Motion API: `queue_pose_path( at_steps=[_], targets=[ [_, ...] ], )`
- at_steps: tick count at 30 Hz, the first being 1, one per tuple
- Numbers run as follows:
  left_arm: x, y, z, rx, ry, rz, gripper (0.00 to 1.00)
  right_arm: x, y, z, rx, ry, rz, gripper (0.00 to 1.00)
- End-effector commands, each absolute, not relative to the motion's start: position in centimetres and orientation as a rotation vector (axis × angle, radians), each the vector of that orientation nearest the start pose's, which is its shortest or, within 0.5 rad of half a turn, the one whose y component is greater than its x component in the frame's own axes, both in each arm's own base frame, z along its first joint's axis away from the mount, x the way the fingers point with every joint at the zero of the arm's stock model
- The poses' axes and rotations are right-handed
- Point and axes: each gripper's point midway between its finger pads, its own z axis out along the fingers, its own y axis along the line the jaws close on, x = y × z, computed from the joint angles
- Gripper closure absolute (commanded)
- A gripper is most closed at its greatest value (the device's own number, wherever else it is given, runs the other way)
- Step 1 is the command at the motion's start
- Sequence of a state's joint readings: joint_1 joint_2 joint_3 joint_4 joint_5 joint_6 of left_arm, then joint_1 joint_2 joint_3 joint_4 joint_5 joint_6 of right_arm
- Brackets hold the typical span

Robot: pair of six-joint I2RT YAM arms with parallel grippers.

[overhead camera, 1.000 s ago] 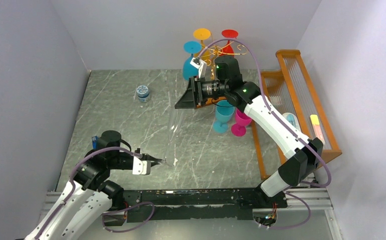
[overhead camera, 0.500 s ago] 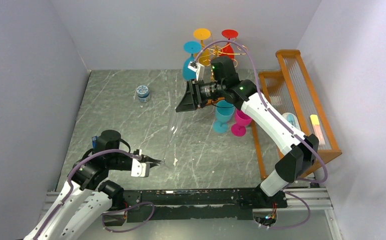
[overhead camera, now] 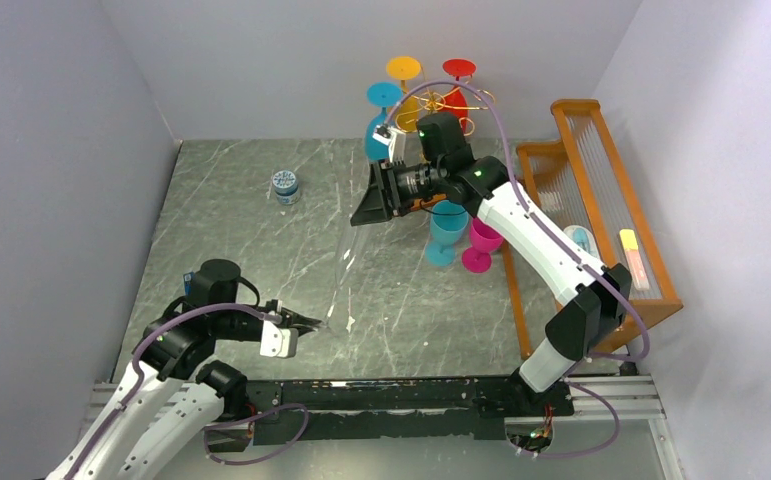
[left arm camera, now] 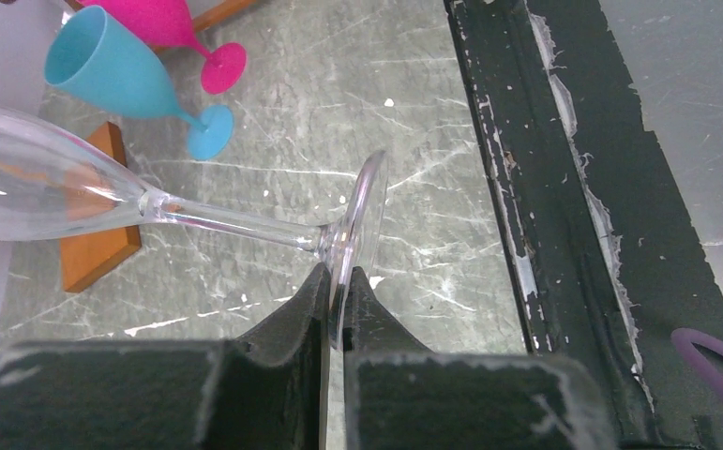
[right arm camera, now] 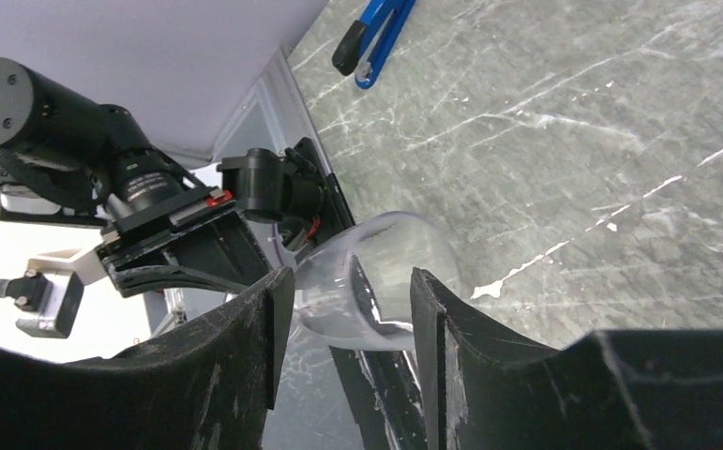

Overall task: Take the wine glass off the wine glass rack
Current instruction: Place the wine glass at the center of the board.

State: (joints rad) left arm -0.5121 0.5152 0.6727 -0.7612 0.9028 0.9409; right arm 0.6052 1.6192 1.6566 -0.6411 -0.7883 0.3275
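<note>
wine glass (left arm camera: 151,202): clear glossy glass | wine glass rack (overhead camera: 473,97): gold wire

The top camera hangs above and behind the arms, looking steeply down on the whole table (overhead camera: 251,250), with the rack (overhead camera: 453,100) at upper centre. The left wrist camera sits close behind the left gripper (left arm camera: 338,281), facing along the glass (left arm camera: 235,222). The right wrist camera peers past the right gripper (right arm camera: 350,281), back toward the left one. All three views share that glass.

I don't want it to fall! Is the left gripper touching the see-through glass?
Touching. The left wrist view shows the left gripper pinching the clear wine glass by its round foot.
</note>
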Motion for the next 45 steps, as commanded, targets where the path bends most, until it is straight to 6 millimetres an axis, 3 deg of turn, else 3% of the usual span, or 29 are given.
queue_pose_path(
  at_steps=[1, 9, 16, 30, 38, 45],
  targets=[
    [9.8, -19.5, 22.6, 1.665, 0.981, -0.667, 0.95, 26.5, 34.3, 30.4, -0.792, 2.176, 1.326, 0.47],
    [10.2, -19.6, 22.6, 1.664, 0.980, -0.658, 0.95, 24.3, 34.3, 31.7, -0.904, 2.134, 1.447, 0.61],
    [10.4, -19.6, 22.3, 1.674, 0.984, -0.646, 0.95, 22.4, 34.3, 30.9, -0.988, 2.169, 1.573, 0.70],
    [11.1, -19.6, 22.2, 1.675, 0.992, -0.619, 0.95, 20.0, 34.8, 30.5, -1.083, 2.194, 1.670, 0.67],
    [11.2, -19.7, 22.2, 1.674, 0.985, -0.619, 0.95, 19.4, 34.9, 30.9, -1.112, 2.175, 1.702, 0.73],
    [11.5, -19.7, 22.5, 1.669, 0.981, -0.598, 0.95, 18.3, 34.7, 30.3, -1.174, 2.200, 1.695, 0.68]
  ],
)
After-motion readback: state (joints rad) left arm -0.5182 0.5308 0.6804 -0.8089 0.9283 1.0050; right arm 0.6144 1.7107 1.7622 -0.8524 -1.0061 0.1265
